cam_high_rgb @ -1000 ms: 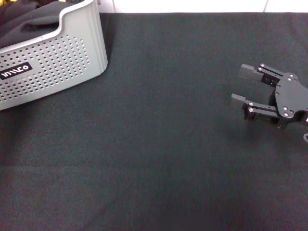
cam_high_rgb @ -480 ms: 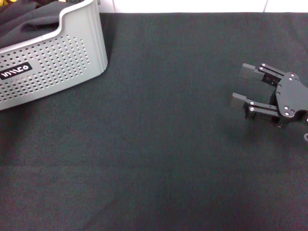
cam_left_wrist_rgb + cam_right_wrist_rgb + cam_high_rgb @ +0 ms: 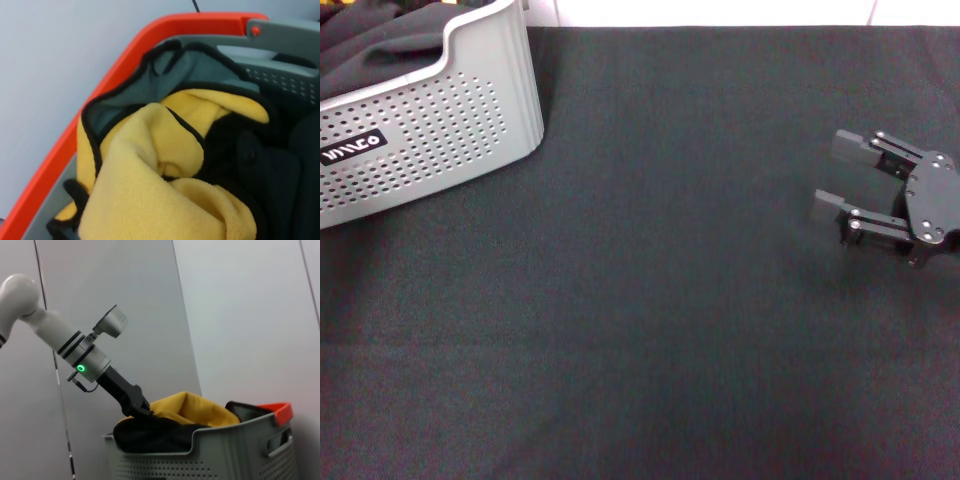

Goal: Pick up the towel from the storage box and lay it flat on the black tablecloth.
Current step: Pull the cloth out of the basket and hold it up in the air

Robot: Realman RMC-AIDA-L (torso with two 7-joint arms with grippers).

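The light grey storage box (image 3: 430, 130) stands at the far left of the black tablecloth (image 3: 650, 280). The towel (image 3: 145, 170), yellow with a grey-green face and black edging, lies bunched inside it; it also shows over the box rim in the right wrist view (image 3: 192, 407). My left gripper (image 3: 142, 412) reaches down into the box (image 3: 210, 455) at the towel's edge; it is out of the head view. My right gripper (image 3: 837, 175) is open and empty, well above the tablecloth at the right.
A plain black cloth (image 3: 270, 165) lies in the box beside the towel and shows at the box's top in the head view (image 3: 380, 40). The box has an orange rim part (image 3: 100, 95). A white strip (image 3: 720, 12) runs behind the tablecloth's far edge.
My right gripper has moved a little to the right, towards the table's right edge, still open. The box has not moved.
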